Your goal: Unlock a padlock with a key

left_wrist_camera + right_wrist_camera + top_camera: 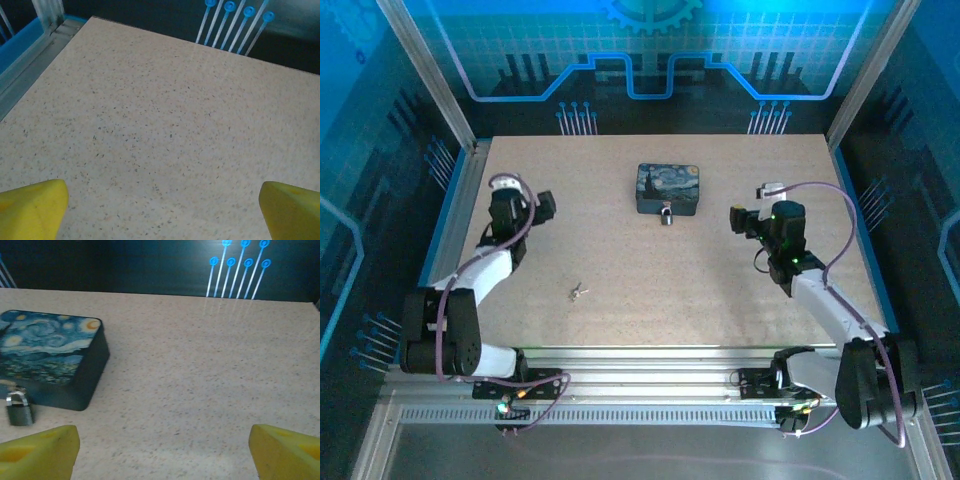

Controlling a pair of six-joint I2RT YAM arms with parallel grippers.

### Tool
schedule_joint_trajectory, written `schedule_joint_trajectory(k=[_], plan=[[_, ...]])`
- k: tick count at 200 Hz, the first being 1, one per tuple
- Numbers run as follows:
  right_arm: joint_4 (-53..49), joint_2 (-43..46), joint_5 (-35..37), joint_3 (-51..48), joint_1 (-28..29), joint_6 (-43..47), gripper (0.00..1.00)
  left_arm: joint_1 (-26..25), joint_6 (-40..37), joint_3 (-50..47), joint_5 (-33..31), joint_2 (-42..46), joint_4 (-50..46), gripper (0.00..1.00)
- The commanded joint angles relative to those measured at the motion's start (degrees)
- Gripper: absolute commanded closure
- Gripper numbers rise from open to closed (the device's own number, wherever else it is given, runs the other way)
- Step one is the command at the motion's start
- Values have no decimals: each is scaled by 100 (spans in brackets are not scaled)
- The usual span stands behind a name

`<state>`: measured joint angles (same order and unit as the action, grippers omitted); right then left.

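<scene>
While the padlock (pixel 666 215) sits against the near wall of the starry-night tin (pixel 668 188) at the middle of the table (pixel 740 300), both grippers hang apart from it with their yellow fingers spread wide and nothing between them. The right gripper (pixel 740 218) is near the tin's right side. In its wrist view the padlock (pixel 20 410) stands upright at the far left edge, just above the left fingertip (pixel 42 447) and outside the gap between the fingers. The left gripper (pixel 544 205) is well apart from the tin on the other side, and its wrist view has bare tabletop between the fingertips (pixel 32 207). The key (pixel 578 292) lies flat on the table, nearer the table's front edge than either gripper, closer to the left arm and well apart from the padlock.
</scene>
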<state>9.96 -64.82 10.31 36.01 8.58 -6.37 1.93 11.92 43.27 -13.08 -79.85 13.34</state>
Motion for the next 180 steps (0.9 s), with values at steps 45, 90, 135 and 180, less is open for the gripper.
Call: schedule_joint_trajectory(k=[45,90,135,180], plan=[[-1416,230,-323,48,1025,-936,24,-455,2675,1522,-12,371,-4821,2],[-1646,-121,-480,64,1442,-1297,30,-1340,2191,1301,487,475,-5525,5],[-1672,-164,-676,-80,1671,-1602,34,-2160,2229,1220,425,114,-5797,8],[-1757,-105,-708,-224,1742,-1885,32,-2470,2093,2063,1012,-527,-4988,5]])
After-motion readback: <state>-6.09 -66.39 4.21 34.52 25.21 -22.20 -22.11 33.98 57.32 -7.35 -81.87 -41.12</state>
